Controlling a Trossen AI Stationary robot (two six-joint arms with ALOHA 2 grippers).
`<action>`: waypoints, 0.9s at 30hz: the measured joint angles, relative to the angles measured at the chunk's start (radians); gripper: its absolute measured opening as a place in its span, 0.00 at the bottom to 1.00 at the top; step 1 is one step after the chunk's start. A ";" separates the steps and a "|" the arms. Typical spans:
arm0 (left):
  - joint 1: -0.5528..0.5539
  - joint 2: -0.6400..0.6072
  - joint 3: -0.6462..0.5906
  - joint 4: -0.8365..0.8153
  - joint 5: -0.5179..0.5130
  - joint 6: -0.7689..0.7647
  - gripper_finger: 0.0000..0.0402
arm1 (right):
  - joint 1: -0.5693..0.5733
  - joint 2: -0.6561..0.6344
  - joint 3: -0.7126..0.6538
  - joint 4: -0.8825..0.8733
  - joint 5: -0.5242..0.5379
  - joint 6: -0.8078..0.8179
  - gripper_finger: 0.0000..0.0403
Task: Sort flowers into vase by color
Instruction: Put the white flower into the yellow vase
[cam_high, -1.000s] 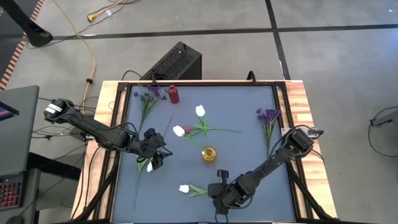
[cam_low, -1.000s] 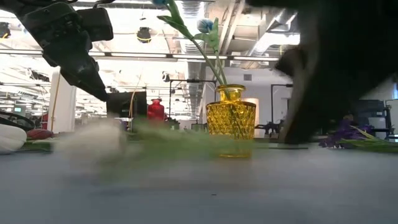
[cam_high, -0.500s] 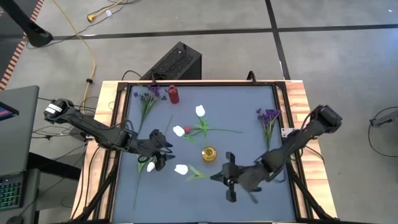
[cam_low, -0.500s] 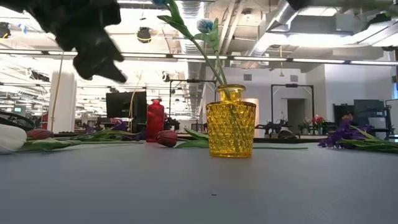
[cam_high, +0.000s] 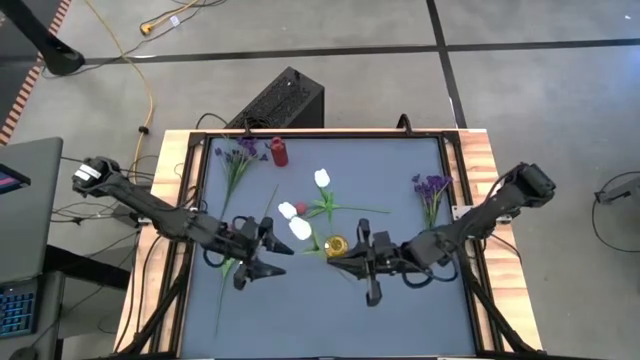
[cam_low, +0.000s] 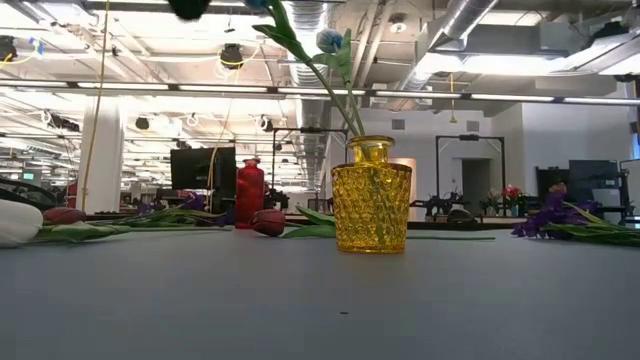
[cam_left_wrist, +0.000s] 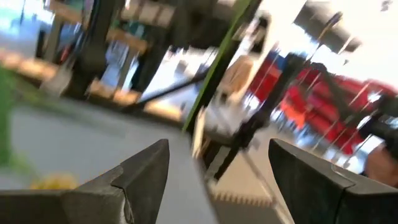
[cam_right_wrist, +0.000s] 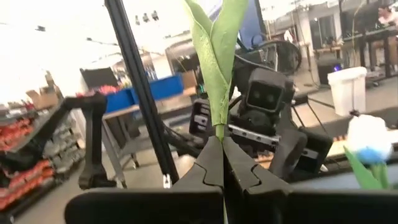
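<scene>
Right gripper (cam_high: 352, 262) carried white tulip (cam_high: 300, 228) to yellow vase (cam_high: 336, 245), clenched on stem, left gripper (cam_high: 268, 250) open.

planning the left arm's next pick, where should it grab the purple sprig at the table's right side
Grip the purple sprig on its bare green stem below the bushy head, coming straight down from above with fingers across the stem. It lies flat with nothing beside it, and the thin stem suits a narrow pinch.

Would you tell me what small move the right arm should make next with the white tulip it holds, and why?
Probably bring the stem to the open left gripper to hand it over. The right gripper is shut on the stem of the white tulip, whose bloom shows right beside the yellow vase from above. The left gripper waits open nearby.
</scene>
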 joint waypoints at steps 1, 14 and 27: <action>-0.004 0.000 0.000 0.035 -0.010 0.014 0.65 | -0.009 0.013 0.000 0.029 -0.002 -0.001 0.04; -0.028 0.116 0.139 0.033 -0.128 0.164 0.65 | -0.102 0.166 0.055 0.288 -0.152 -0.017 0.04; 0.013 0.197 0.221 0.039 -0.109 0.176 0.65 | -0.116 0.165 0.063 0.279 -0.156 -0.132 0.04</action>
